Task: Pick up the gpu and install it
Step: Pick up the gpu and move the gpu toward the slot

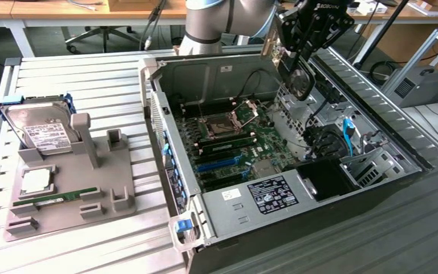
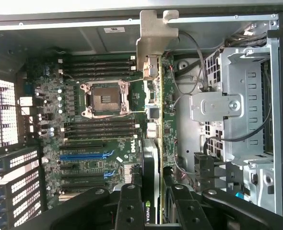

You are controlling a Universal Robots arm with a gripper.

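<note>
- Two items sit on the slatted table (image 1: pixel 89 74): a grey fixture plate (image 1: pixel 116 197) toward the exterior view's left edge, and an open PC case (image 1: pixel 227 214) taking the middle and the exterior view's right.
- Fixture plate, near edge: narrow green RAM stick (image 1: pixel 55 198) lying flat. Just behind it, a square CPU chip (image 1: pixel 36 180).
- Fixture plate, far end: silver hard drive (image 1: pixel 40 128) with a white label, leaning in a blue holder.
- Case lies on its side with the panel off. Motherboard (image 2: pixel 84 139) is exposed, with a blue slot (image 2: pixel 84 156) toward the case's near end and the open CPU socket (image 2: pixel 104 98) further back.
- Metal drive cage (image 2: pixel 237 96) runs along the case's exterior-view-right wall, beside the board.
- Gripper (image 1: pixel 299 63) hangs over the far right part of the case, above the rim.
- Gripper is clamped on the gpu (image 2: pixel 151 158). The jaws stand partway apart, one finger (image 2: pixel 129 206) on each face of the card.
- Gpu is held edge-down in the air, clear of the board and not seated in any slot. In the wrist view it lines up over the board edge next to the drive cage.
- Its silver bracket (image 2: pixel 151 38) points at the case's far wall.
- Arm (image 1: pixel 211 20) rises behind the case's far edge.
</note>
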